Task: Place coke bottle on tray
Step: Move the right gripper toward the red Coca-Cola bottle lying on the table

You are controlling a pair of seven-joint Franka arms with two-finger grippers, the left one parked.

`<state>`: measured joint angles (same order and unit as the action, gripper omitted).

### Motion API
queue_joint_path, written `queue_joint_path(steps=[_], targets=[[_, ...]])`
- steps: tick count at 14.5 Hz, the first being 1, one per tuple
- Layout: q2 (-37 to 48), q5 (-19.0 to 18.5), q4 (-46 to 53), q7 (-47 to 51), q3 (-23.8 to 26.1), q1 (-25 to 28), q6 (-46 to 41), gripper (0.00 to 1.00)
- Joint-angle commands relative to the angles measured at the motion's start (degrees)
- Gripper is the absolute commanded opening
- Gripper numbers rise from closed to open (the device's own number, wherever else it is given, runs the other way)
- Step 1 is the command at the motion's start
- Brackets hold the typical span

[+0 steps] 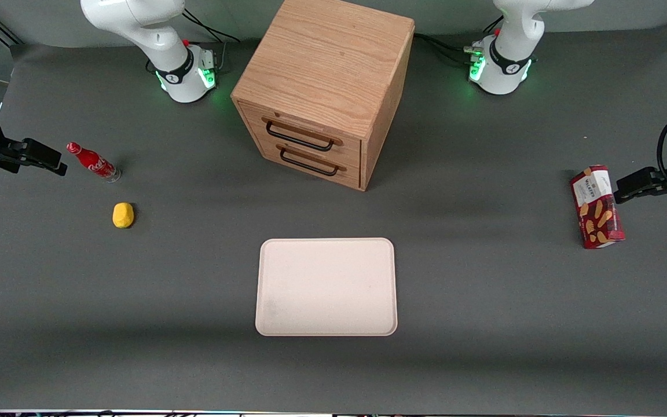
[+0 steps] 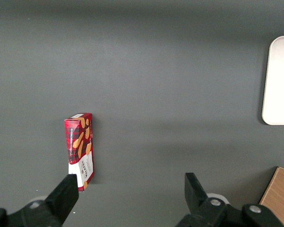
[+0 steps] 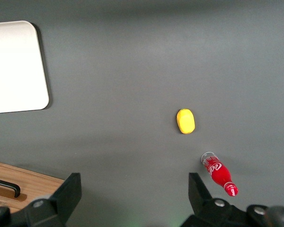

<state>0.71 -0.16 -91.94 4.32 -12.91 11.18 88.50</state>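
My hand (image 3: 135, 198) hangs above the worktop (image 1: 484, 324), fingers spread wide with nothing between them.

I see the coke bottle (image 1: 92, 162) standing near the working arm's end, just beside a yellow lump (image 1: 123, 215); the tray (image 1: 326, 286) sits well apart, in front of the wooden drawers (image 1: 322, 92).

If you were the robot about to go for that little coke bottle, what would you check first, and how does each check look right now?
1. Coke bottle located: ok. It stands on the table toward the working arm's end.
2. Gripper ready: ok. Its fingers are open and hold nothing, and it is up above the table, not yet at the bottle.
3. Room around the bottle: ok, probably. The yellow object sits nearer the front camera, apart from the bottle.
4. Tray free to receive: ok. Nothing lies on it.
5. Path from bottle to tray: ok, it seems. The wooden drawer cabinet stands farther from the front camera than the tray.
6. How firmly the bottle stands: cannot tell.
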Motion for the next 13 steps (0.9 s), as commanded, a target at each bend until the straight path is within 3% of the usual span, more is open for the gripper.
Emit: queue_joint_path(steps=[1, 6, 9, 11, 13], targets=[[-1.33, 0.87, 1.85, 0.78, 0.34, -0.19, -1.75, 1.00], [-1.15, 0.34, 1.76, -3.68, -0.36, -0.37, -3.32, 1.00], [-0.54, -2.91, -0.59, -10.91, -3.07, -0.37, -4.22, 1.00], [3.05, -3.70, -7.16, -11.35, -4.57, -0.37, -0.99, 1.00], [9.88, -6.85, -20.93, -16.16, -7.12, -0.28, 9.78, 1.00]])
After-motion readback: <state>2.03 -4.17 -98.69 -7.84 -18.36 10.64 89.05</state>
